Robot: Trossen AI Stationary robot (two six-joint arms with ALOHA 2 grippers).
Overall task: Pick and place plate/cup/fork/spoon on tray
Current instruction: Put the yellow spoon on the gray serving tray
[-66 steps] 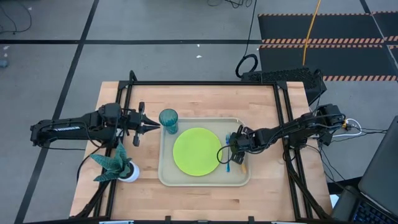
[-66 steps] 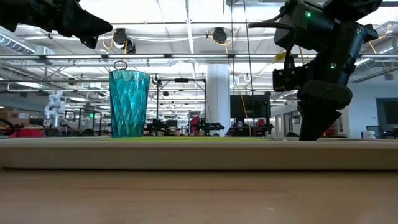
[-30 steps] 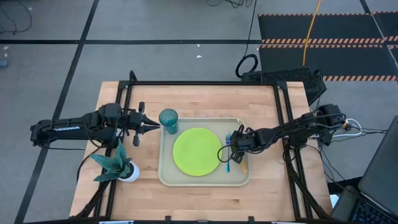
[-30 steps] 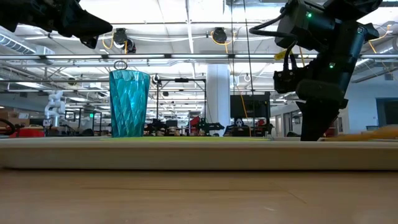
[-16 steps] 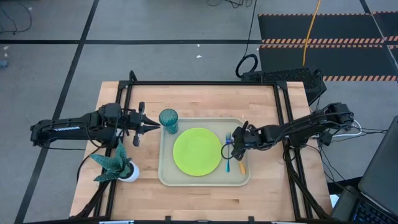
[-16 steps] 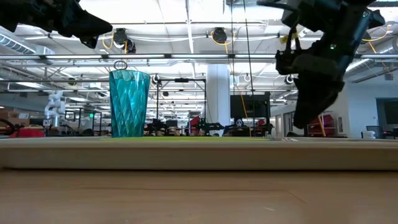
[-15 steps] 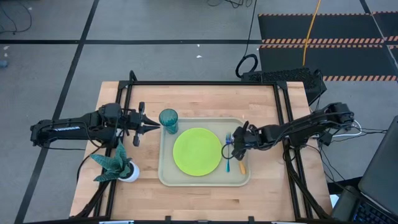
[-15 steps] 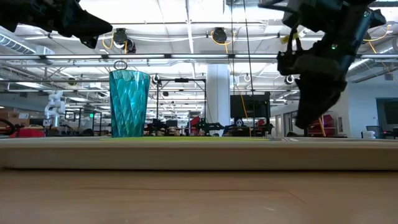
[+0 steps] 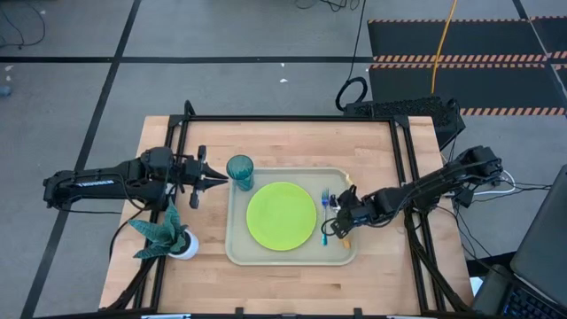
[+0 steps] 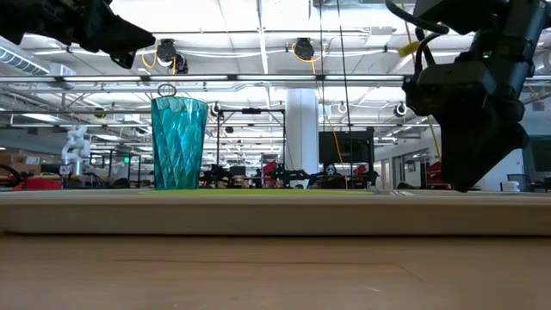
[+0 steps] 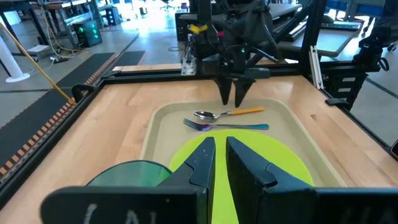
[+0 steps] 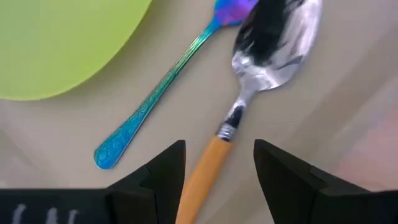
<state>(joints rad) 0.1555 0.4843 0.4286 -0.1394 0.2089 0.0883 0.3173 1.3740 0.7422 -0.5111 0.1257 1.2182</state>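
From above, I see the large beige rectangular tray point(image 9: 292, 254) carrying the flat round lime-green plate point(image 9: 282, 215), with the blue-handled fork point(image 9: 326, 217) and orange-handled spoon point(image 9: 345, 232) lying side by side between the plate and the tray's right rim. My right gripper point(image 9: 339, 224) sits over that cutlery strip; the left gripper point(image 9: 221, 180) points at the translucent teal tumbler point(image 9: 240, 171) at the tray's far-left corner, beside a teal plant in a white pot point(image 9: 165, 234). At table height, the tumbler point(image 10: 179, 142) stands upright. My left wrist shows its fingers point(image 11: 202, 163) nearly closed, empty. My right wrist shows fingers point(image 12: 164, 171) spread apart, straddling the spoon's point(image 12: 249, 106) handle without gripping. I read no writing anywhere.
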